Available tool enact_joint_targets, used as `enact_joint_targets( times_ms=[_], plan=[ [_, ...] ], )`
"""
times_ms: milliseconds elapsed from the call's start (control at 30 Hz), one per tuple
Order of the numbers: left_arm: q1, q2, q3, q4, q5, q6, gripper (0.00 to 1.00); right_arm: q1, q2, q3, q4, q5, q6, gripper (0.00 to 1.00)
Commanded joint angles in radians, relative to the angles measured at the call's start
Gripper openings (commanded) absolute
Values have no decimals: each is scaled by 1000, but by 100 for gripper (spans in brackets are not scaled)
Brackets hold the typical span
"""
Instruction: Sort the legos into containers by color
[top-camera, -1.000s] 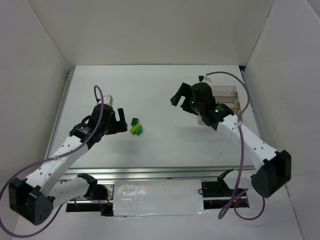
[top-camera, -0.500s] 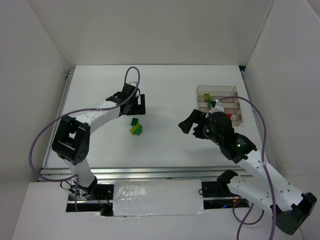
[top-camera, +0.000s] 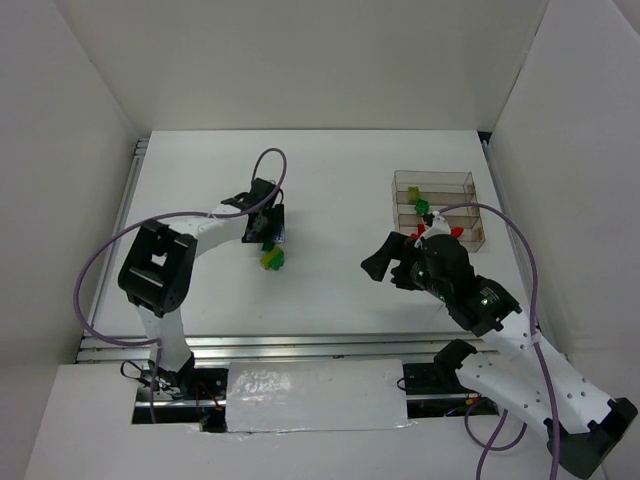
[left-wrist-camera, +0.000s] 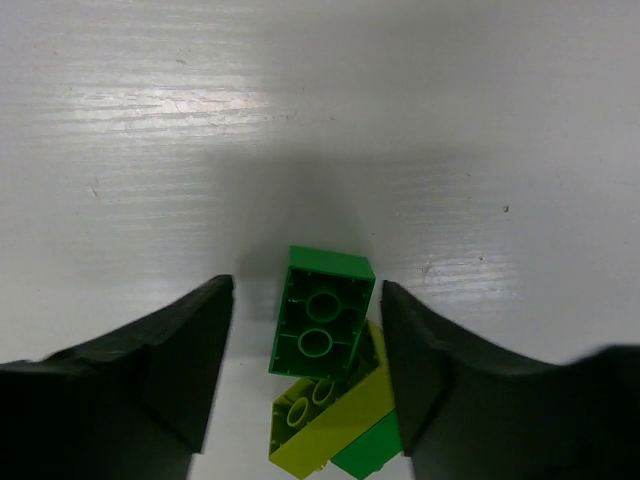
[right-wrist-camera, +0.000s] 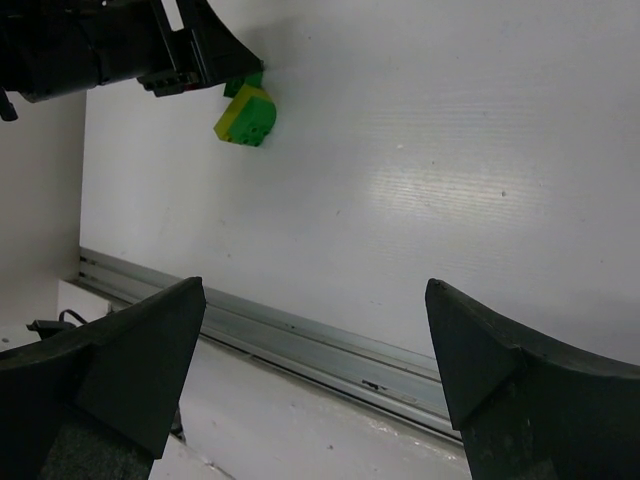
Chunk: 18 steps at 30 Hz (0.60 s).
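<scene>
- So, the left gripper sits low over the little lego pile with its jaws partly apart. The dark green lego is right in between its fingers.
- It's not clamped on. A sliver of white table shows between one finger and the brick. The other finger is just beside the brick's edge, and I honestly can't tell if it's touching there.
- The dark green lego is a short two-stud brick lying with its hollow underside toward the wrist camera, two round tubes showing. Its long side runs along the gap between the fingers.
- One end of it rests against a yellow-green lego, which lies crosswise and tilted, hollows showing too. A second green lego pokes out from under that one.
- In the top view the pile lies a bit left of the table's middle, well apart from the tray over at the far right.
- The tray is clear and slightly smoky, split into narrow compartments. A green piece and a red piece show inside, but I can't tell which slots they're in.
- The right gripper hangs between the pile and the tray, nearer the tray, with its jaws spread wide and only bare table between them.
</scene>
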Motion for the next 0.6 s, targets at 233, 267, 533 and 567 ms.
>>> enact_joint_targets(
  times_ms=[233, 267, 533, 567],
  plan=[
    [3, 56, 52, -3, -43, 1, 9, 7, -21, 6, -11, -7, -18, 98],
    [5, 50, 63, -5, -68, 0, 0, 7, -21, 6, -13, -5, -20, 98],
    [-1, -116, 117, 215, 65, -9, 0, 9, -42, 49, -74, 106, -17, 98],
    [-4, -128, 106, 275, 117, -18, 0, 7, -50, 58, -88, 139, -14, 98]
  ],
)
